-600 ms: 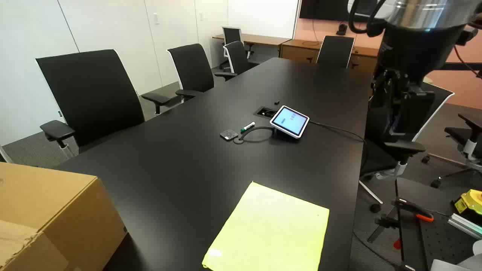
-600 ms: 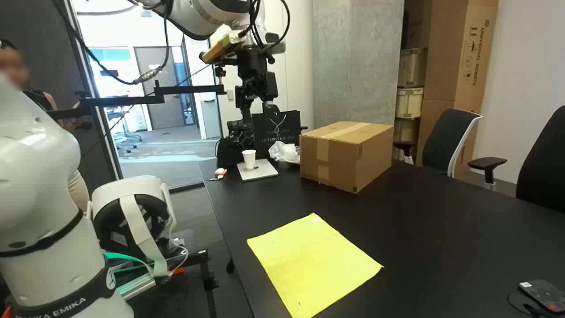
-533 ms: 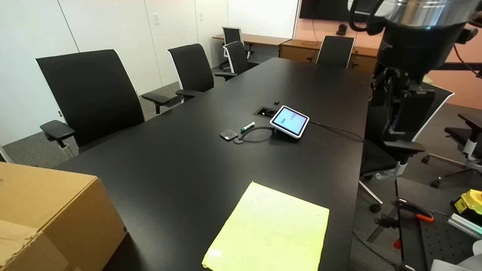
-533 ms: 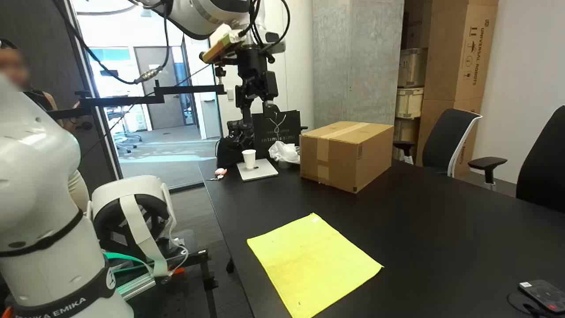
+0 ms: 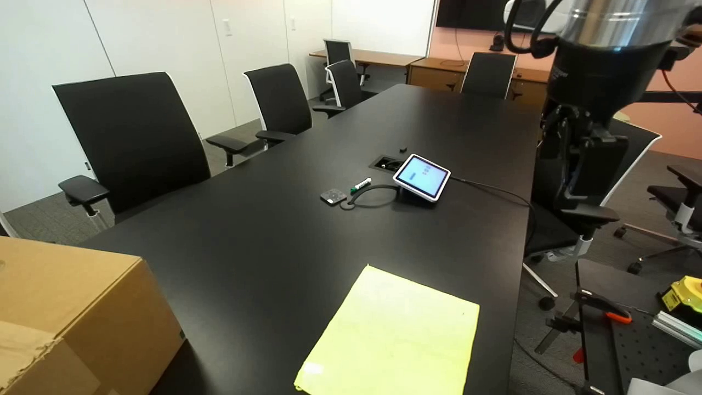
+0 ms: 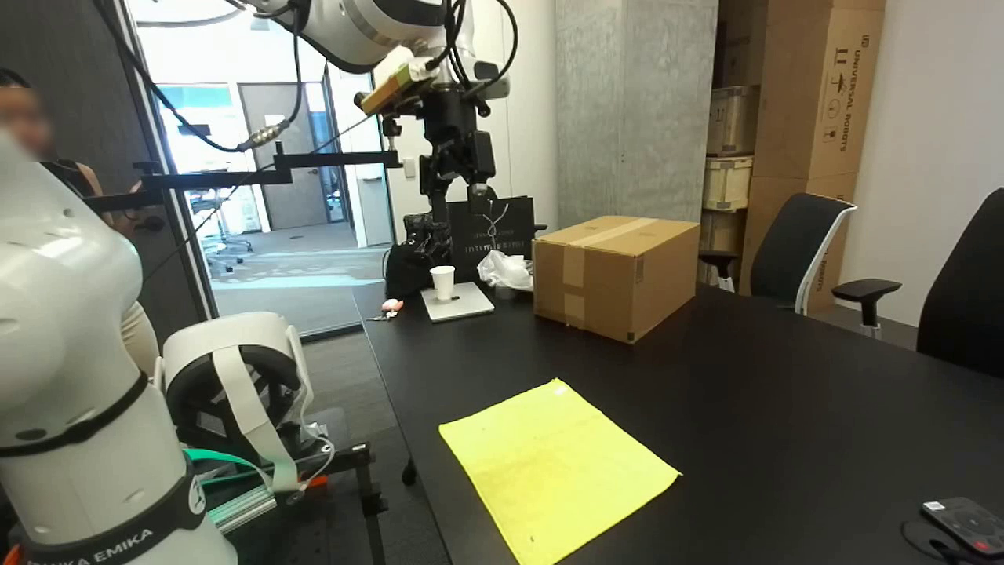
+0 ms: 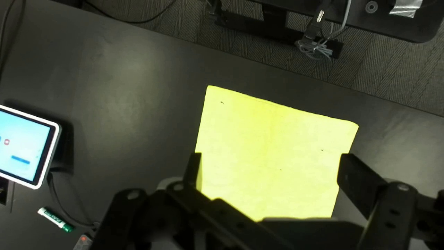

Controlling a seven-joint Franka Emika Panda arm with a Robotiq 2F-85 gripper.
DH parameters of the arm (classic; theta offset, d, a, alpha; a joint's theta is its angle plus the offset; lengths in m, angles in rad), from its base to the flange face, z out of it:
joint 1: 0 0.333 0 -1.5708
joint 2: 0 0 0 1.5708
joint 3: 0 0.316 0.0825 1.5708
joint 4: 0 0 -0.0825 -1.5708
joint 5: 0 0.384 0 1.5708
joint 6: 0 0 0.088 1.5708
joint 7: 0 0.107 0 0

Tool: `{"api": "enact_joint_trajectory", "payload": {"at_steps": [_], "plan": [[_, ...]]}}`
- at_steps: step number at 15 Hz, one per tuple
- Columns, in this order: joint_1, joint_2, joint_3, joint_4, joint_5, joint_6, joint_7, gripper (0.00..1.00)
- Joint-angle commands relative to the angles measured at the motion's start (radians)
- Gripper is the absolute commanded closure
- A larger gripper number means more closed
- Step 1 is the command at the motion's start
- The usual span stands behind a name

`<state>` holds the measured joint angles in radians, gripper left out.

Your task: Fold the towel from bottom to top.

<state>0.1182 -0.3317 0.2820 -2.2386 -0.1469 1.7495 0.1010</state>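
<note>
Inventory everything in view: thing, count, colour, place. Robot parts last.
Table: 1, black, in all views
Towel: 1, yellow-green, flat on table
Cardboard box: 1, brown, on table
Tablet: 1, white, on table
Marker: 1, white and green, near tablet
Flat device: 1, dark, near marker
Slab: 1, silver, on table
Cup: 1, white, on slab
Shopping bag: 1, black, beyond cup
Crumpled bag: 1, white, beside cardboard box
Headset: 1, mainly white, beside table
Chairs: several, black, around table
Cartons: several, brown, behind chairs
Screen: 1, black, far wall
Person: 1, mostly hidden, edge of an exterior view
Arm: 1, white, reaching over table
Gripper: 1, black, open, above table
</note>
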Motion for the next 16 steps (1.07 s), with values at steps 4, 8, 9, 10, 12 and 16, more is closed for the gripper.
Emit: {"api": "enact_joint_trajectory", "payload": {"at_steps": [4,8,9,10,12,16], "plan": [[-0.005,0.114,-0.076,-0.155,-0.039,0.222,0.000,0.00],[-0.025,0.262,-0.134,-0.291,-0.053,0.523,-0.034,0.00],[-0.033,0.308,-0.147,-0.316,-0.068,0.589,-0.039,0.00],[-0.038,0.353,-0.159,-0.338,-0.067,0.669,-0.046,0.00],[-0.049,0.448,-0.184,-0.367,-0.108,0.811,-0.023,0.00],[-0.022,0.619,-0.253,-0.361,-0.188,1.014,0.049,0.00]]}}
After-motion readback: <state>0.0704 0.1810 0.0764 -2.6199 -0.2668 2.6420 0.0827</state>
